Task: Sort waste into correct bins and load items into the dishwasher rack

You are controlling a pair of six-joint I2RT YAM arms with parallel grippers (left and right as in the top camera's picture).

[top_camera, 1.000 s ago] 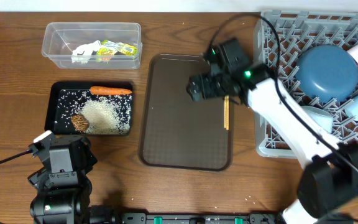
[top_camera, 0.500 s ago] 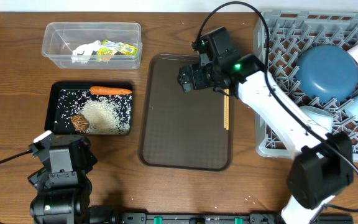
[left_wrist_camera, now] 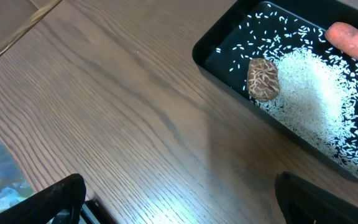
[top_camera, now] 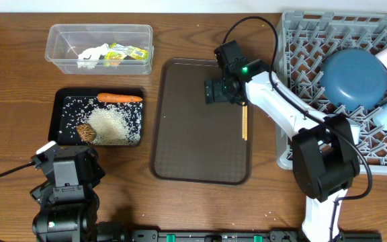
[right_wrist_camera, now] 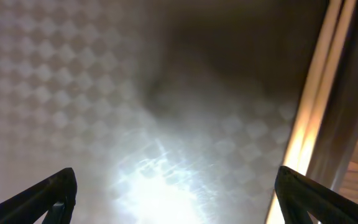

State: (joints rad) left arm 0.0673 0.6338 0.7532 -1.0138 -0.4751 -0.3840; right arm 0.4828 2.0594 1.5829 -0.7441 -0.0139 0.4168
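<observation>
Most of it looks done: wrappers (top_camera: 127,52) and paper (top_camera: 91,55) in the tub (top_camera: 56,40) far-left, carrot (top_camera: 119,98) and rice (top_camera: 116,124) in the black tray (top_camera: 62,97) by the left edge, dish (top_camera: 355,77) in the rack (top_camera: 294,40) at right. Just the chopsticks (top_camera: 244,124) to go, mid-table on the brown tray (top_camera: 180,134); right gripper (top_camera: 212,91) beside them spread wide, left gripper (left_wrist_camera: 179,193) too, near-left corner.

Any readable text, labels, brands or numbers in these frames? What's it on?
No legible text in any view.
yellow-green wrappers in the clear tub: some dark marking, too small and blurred to read.
Nothing else shows lettering.
</observation>
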